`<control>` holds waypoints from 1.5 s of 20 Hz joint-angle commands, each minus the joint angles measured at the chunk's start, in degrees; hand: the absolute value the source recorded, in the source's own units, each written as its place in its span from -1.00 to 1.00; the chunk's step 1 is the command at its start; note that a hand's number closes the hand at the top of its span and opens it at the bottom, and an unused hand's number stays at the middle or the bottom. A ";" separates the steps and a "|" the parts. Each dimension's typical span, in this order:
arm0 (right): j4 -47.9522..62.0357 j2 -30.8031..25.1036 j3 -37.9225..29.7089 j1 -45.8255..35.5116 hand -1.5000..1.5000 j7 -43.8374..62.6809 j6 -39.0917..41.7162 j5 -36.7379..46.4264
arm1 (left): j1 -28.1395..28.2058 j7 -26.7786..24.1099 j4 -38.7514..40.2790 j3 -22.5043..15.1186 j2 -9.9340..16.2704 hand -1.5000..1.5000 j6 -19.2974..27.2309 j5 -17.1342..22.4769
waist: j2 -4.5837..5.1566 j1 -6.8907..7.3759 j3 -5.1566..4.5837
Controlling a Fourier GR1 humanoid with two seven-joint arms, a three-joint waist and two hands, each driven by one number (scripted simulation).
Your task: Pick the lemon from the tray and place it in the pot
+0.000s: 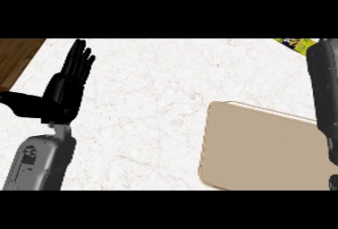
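Fingers point(78, 60) of the black left hand point(66, 89) stand straight and together, pointing up the view, thumb stuck out sideways toward the left edge; it grasps nothing and rests over the white marbled counter point(152, 89). Its grey forearm point(40, 163) comes in from the lower edge. Along the right edge runs a long black shape, the right hand point(323, 89), mostly cut off, so I cannot tell how its fingers are set. Beside it lies one flat tan rectangular tray point(264, 152) with rounded corners, its right part hidden. At the top right corner peeks a small yellow patterned object point(295, 44), too cropped to identify as the lemon. A strip of brown wood point(16, 56) shows top left.
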 commanded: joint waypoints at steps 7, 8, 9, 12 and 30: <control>19.18 -2.11 -5.91 -11.02 1.00 9.26 -2.84 6.19 | 1.38 -0.20 0.97 3.33 1.23 0.00 1.08 0.41 | -1.18 -4.64 0.31; 19.72 -3.11 -6.96 -9.01 1.00 8.28 -4.73 5.79 | 1.46 0.33 0.54 3.29 0.88 0.00 1.48 0.49 | -1.32 -5.21 0.34; 20.32 -4.44 -7.66 -9.58 1.00 7.07 -4.80 5.50 | 2.84 -0.73 0.13 2.42 -0.03 0.00 2.05 -0.42 | -1.49 -5.56 0.34; 20.20 -4.73 -8.96 -5.84 1.00 5.91 -11.27 4.99 | 5.35 -1.21 -1.06 4.25 3.01 0.00 -0.67 0.69 | -1.81 -6.05 0.37; 37.33 -14.62 -17.84 -1.07 1.00 -9.48 -19.78 -6.03 | 0.93 -1.53 3.83 5.55 2.21 0.00 -0.07 -0.29 | -1.51 -6.68 0.40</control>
